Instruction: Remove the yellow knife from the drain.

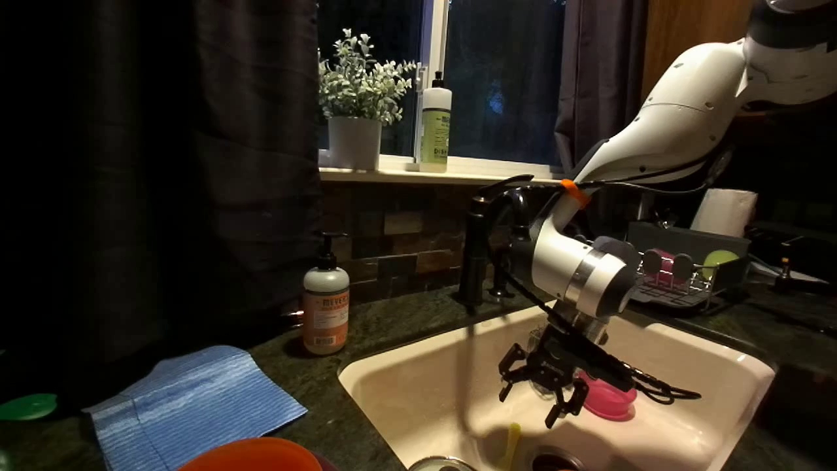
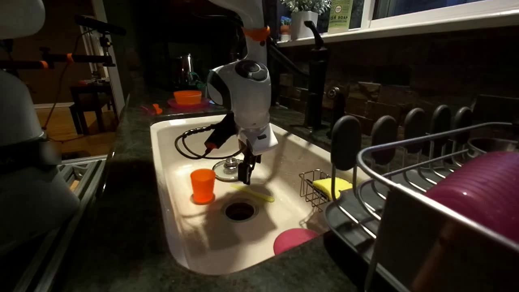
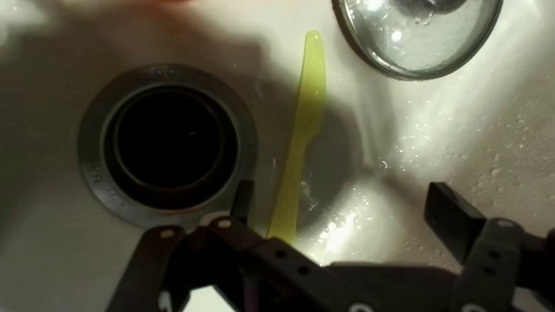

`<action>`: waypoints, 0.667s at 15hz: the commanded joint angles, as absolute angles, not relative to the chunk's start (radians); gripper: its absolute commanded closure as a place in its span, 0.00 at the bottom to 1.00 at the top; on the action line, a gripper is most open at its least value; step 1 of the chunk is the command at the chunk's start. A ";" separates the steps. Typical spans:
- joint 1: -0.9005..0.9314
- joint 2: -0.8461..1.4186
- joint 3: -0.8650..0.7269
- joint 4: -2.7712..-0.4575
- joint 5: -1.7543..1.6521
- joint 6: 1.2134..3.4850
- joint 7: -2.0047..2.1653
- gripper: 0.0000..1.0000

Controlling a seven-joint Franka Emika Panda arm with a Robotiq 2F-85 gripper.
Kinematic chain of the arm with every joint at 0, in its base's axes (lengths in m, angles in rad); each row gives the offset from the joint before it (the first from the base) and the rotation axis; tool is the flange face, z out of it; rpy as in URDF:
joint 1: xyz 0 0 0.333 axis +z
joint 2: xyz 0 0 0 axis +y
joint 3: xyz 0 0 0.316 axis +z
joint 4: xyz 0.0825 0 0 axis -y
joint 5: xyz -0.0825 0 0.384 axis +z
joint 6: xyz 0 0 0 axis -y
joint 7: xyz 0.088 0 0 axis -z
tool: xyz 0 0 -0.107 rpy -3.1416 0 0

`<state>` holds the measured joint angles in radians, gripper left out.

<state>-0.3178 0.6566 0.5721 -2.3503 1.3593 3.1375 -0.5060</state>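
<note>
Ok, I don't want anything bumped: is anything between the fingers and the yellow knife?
Nothing visible. The fingers are open, and the knife lies on the sink floor with the glass lid beside its tip and the drain on its other side, neither in between.

A kitchen, with the look of a home. The claw hangs over a sink, near its drain. In an exterior view the tap stands beyond the claw; higher than the claw is a curtained window, its sill bearing soap and a plant. A dish rack is right of the claw, a pump bottle left. In an exterior view a sponge lies right of the claw, a cup stands left.
</note>
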 commanded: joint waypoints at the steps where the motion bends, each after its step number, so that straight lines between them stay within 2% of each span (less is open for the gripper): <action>1: -0.228 0.565 0.488 -2.473 1.284 3.158 -0.378 0.00; 10: 0.020 0.399 0.208 -2.627 0.920 3.050 -0.254 0.00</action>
